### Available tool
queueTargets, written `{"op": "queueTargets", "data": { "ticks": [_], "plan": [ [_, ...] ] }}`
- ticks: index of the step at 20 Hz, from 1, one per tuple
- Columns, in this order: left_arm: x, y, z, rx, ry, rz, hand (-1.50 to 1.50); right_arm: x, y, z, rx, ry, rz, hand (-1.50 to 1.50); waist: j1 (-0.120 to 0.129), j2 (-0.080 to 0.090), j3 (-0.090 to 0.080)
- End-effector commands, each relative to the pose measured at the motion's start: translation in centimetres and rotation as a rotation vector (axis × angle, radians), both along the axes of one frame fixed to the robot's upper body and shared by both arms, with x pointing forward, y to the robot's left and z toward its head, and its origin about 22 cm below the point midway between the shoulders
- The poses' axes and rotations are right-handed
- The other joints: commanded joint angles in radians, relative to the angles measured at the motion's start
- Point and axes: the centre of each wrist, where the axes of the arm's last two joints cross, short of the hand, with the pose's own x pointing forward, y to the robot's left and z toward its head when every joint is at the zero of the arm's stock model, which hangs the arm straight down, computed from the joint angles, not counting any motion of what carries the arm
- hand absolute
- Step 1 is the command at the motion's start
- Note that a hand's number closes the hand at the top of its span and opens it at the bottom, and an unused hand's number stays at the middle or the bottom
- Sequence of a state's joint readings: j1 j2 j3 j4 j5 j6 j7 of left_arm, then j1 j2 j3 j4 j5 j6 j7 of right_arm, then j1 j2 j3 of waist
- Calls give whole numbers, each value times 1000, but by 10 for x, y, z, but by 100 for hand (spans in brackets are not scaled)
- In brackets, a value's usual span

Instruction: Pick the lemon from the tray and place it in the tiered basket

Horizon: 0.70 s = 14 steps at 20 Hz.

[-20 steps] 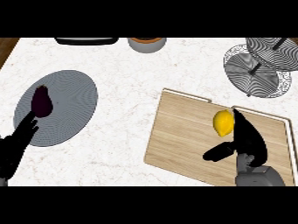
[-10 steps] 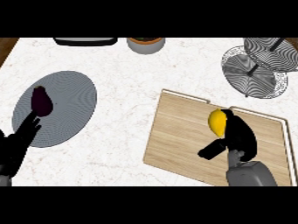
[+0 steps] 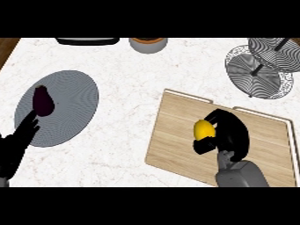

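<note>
Marble counter [image 3: 133, 114] — tray [image 3: 178, 145], plate [image 3: 74, 96], basket [image 3: 269, 66]

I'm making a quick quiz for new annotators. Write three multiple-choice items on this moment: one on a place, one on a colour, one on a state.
1. Where is the lemon?
A. On the wooden tray
B. In the tiered basket
C. On the grey plate

2. What colour is the item lying on the grey plate?
A. Yellow
B. Dark purple
C. Green

3. What is the right robot hand doing?
A. Lying flat on the counter, away from the tray
B. Curled round the lemon
C. Resting inside the basket

Answers:
1 A: the lemon sits over the wooden tray, with the basket far off at the upper right.
2 B: the dark purple item lies near the plate's left side.
3 B: its fingers arc round the lemon's right side and its thumb sits below it.
</note>
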<state>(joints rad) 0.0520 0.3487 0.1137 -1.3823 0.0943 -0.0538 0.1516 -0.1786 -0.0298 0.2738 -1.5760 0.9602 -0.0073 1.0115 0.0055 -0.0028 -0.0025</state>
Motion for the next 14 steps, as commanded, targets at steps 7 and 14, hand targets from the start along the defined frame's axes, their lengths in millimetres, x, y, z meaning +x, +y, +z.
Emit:
{"op": "queueTargets", "data": {
  "ticks": [7,14],
  "plan": [
    [19,-14,2,-7,-9,-86,0,51,129,62,-198,-133,158,150,82,16,0],
    [13,-7,0,7,-1,-50,0,59,162,115,-309,-376,57,150,57,1,0]
  ]
}}
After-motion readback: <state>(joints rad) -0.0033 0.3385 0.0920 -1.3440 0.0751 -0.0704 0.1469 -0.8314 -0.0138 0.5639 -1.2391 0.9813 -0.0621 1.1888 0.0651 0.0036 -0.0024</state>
